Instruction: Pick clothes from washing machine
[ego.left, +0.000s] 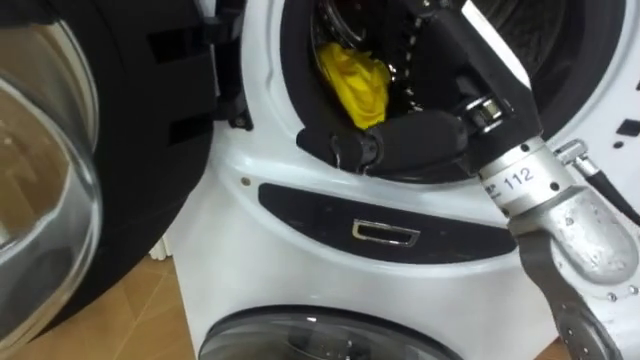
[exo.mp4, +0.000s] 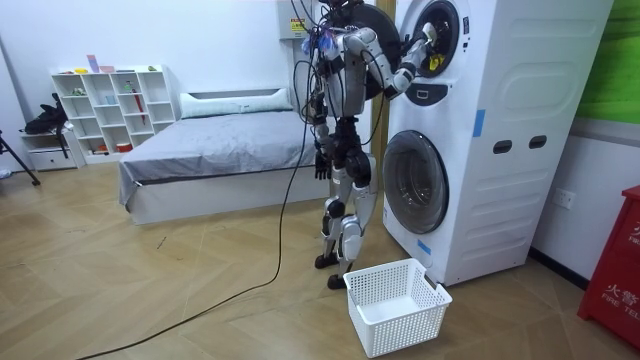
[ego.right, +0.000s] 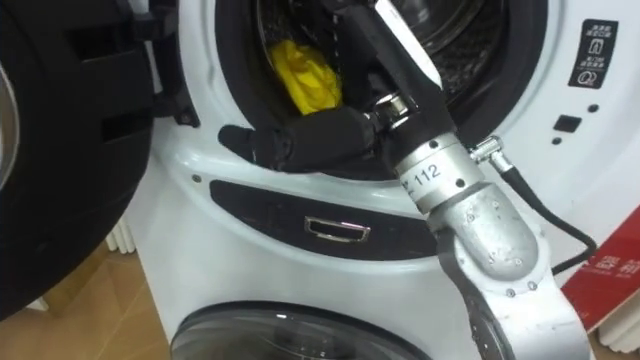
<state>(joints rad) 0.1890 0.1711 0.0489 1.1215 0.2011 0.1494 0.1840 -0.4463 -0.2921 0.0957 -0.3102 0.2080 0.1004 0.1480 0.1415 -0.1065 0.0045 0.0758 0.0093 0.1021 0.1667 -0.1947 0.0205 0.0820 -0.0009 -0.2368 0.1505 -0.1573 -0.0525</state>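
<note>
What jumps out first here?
A bright yellow cloth lies in the open drum of the upper washing machine, with the robot's right hand reaching in at the opening's lower edge, just under it. On the floor beside the machine stands a white basket.

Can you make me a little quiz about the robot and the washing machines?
1. True or false: the yellow cloth lies in the white basket.
2. Where is the right hand? A: at the opening of the upper drum. B: at the lower door. C: in the basket.
3. Fill in: the upper door stands ____.
Key: 1 false, it is in the upper drum; 2 A; 3 open.
</note>
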